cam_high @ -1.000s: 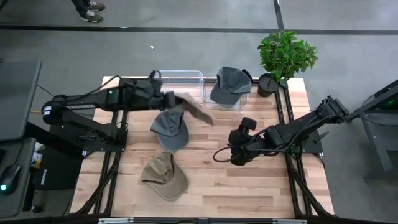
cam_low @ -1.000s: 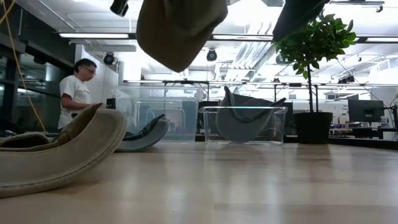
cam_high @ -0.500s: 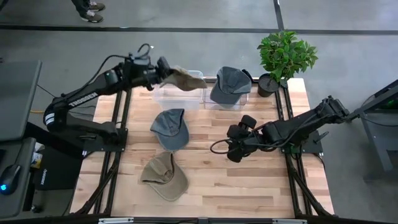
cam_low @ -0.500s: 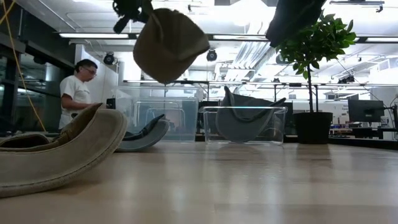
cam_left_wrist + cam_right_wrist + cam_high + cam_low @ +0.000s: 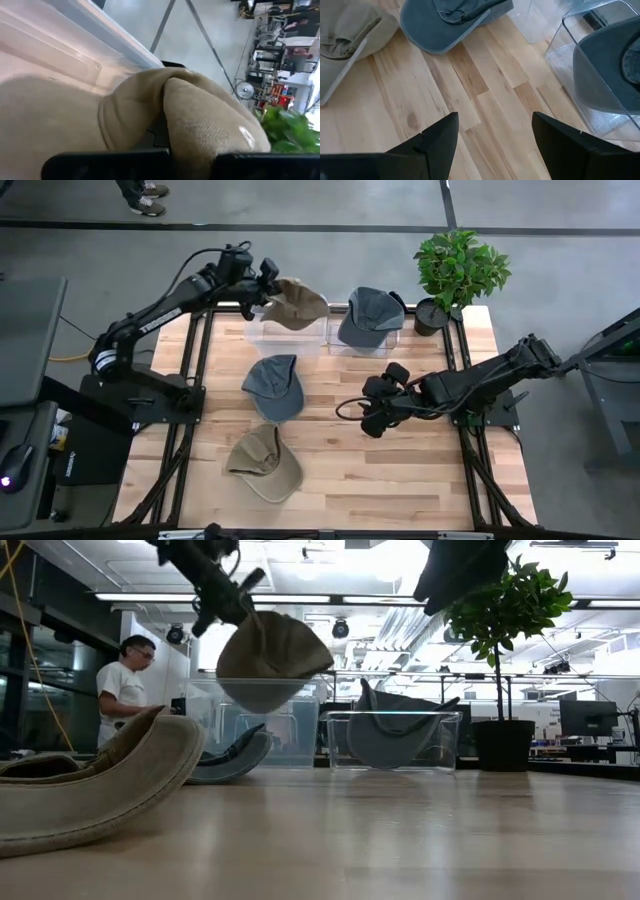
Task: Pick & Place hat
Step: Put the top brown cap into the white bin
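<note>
My left gripper (image 5: 262, 288) is shut on a tan hat (image 5: 296, 302) and holds it over the left clear bin (image 5: 262, 332) at the table's far side. In the low view the hat (image 5: 272, 658) hangs at the level of the bin's rim (image 5: 250, 685). A grey hat (image 5: 370, 315) leans inside the right clear bin (image 5: 392, 345). A blue-grey hat (image 5: 272, 385) and another tan hat (image 5: 262, 465) lie on the table. My right gripper (image 5: 372, 415) hovers open over the table's middle right, apart from all of them. My left gripper pinches a bunched fold of the tan hat's cloth (image 5: 165, 135) between its two fingers. It comes slanting down from the table's left. The hat is lifted clear and hangs below and beyond the fingers (image 5: 235, 602), bulging downward over the bin.
A potted plant (image 5: 458, 270) stands at the far right corner beside the right bin. A person (image 5: 122, 680) stands beyond the table's far side. Bare wood (image 5: 470, 100) lies under my right gripper and along the table's near right.
My left gripper has carried the tan hat from above the blue-grey hat toward the table's far edge, ending over the left clear bin. The hat has turned as it went and hangs rounder. My right gripper has drifted slightly toward the table's left.
</note>
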Tool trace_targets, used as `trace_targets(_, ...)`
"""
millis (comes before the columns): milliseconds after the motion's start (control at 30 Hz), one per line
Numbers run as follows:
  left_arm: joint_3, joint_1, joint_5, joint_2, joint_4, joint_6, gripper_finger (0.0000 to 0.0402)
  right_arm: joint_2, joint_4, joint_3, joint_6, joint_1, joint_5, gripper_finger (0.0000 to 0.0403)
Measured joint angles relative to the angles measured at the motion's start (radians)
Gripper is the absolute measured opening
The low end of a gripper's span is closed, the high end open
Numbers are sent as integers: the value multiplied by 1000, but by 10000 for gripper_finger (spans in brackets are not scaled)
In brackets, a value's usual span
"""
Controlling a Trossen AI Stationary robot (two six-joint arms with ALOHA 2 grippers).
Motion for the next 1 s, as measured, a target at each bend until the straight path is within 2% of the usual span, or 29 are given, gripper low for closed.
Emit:
trace_targets(433, 0, -1, -26, 81, -73, -7, 0, 0, -1, 0, 27, 0, -19, 248)
trace_targets(600, 0, -2, -55, 82, -116, 53, 11, 0, -5, 0, 26, 1, -22, 248)
trace_targets(767, 0, -3, -106, 82, -194, 139, 62, 0, -6, 0, 21, 1, -34, 248)
trace_targets(1000, 0, -3, -117, 82, -197, 265, 187, 0, -6, 0, 19, 1, -41, 248)
